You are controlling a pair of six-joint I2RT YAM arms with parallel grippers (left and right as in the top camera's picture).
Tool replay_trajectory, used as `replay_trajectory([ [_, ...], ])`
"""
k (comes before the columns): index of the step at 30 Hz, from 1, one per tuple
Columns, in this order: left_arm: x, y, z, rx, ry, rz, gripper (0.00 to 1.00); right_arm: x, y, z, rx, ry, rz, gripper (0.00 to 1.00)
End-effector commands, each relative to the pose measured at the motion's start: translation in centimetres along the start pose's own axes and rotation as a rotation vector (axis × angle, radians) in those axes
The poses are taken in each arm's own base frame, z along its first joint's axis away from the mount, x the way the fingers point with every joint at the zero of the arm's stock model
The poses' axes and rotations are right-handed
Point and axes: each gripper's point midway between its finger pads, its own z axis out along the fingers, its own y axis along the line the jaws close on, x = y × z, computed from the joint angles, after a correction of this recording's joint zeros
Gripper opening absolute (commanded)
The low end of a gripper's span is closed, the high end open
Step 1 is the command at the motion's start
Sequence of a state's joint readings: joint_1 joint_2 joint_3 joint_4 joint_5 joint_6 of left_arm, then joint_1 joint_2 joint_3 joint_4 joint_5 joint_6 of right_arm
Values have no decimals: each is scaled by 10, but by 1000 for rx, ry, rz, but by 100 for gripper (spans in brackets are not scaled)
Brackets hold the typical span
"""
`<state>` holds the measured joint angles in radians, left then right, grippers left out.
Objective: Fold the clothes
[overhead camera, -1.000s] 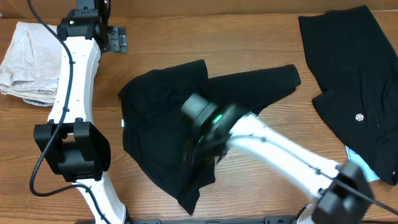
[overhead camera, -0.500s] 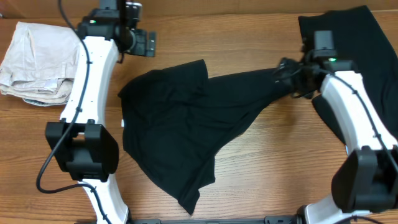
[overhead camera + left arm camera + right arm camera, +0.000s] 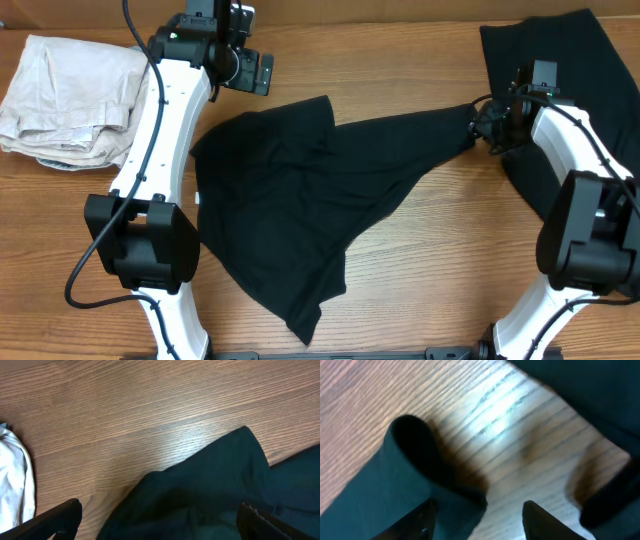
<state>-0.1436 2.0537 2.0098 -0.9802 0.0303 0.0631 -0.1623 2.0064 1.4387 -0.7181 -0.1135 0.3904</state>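
Status: black T-shirt (image 3: 290,210) lies crumpled and unfolded mid-table, a small white tag (image 3: 197,198) at its left edge. One long part of it stretches out to the right and ends at the right gripper (image 3: 480,127).

Right gripper: the wrist view shows the fingers (image 3: 422,517) set apart. The T-shirt's edge (image 3: 395,485) fills the left part of the gap and bare wood shows in the rest. Jaws are spread, with fabric between them but not pinched.

Left gripper (image 3: 255,72) sits at the far side, just beyond the T-shirt's far corner. In the wrist view its jaws are wide apart and hold nothing. That corner (image 3: 225,475) lies under and between the fingers (image 3: 60,517).

Around it:
- A bunched beige cloth (image 3: 65,95) sits far left, well apart from the T-shirt. Its white edge shows in the left wrist view (image 3: 15,480).
- A second black garment (image 3: 560,55) lies spread at the far right, just beside the right gripper. The right arm (image 3: 575,140) lies across it and hides its middle.
- The left arm (image 3: 150,150) runs down the left side between the beige cloth and the T-shirt, next to the T-shirt's left edge.
- Bare wood of the table (image 3: 430,260) shows on the near right.
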Motion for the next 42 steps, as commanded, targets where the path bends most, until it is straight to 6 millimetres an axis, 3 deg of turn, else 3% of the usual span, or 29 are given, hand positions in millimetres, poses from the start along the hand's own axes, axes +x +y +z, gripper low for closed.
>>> replay_trajectory([
  [1,-8,1,-6,3,-24,25,100,-3,9,7,-41,4,-12,56],
  [10,-8,2,-6,1,-25,25,100,2,19,10,-72,20,-35,17],
  [12,-8,3,-6,-10,-24,25,100,3,19,10,-72,20,-44,4],
  [15,-8,5,-6,-19,-24,25,100,1,24,9,-96,16,-71,4],
  [18,-9,5,-6,-19,-30,25,100,-5,45,0,-203,-5,-141,4],
  [26,-21,6,-6,-23,-76,26,100,-52,120,-71,-417,-187,-239,4],
  [29,-21,6,-6,-23,-79,26,100,-61,145,-87,-452,-248,-283,4],
  [33,-21,6,-6,-23,-78,26,100,-67,164,-92,-455,-311,-269,4],
  [42,-22,6,-6,-24,-82,37,100,-70,229,-97,-527,-491,-361,4],
])
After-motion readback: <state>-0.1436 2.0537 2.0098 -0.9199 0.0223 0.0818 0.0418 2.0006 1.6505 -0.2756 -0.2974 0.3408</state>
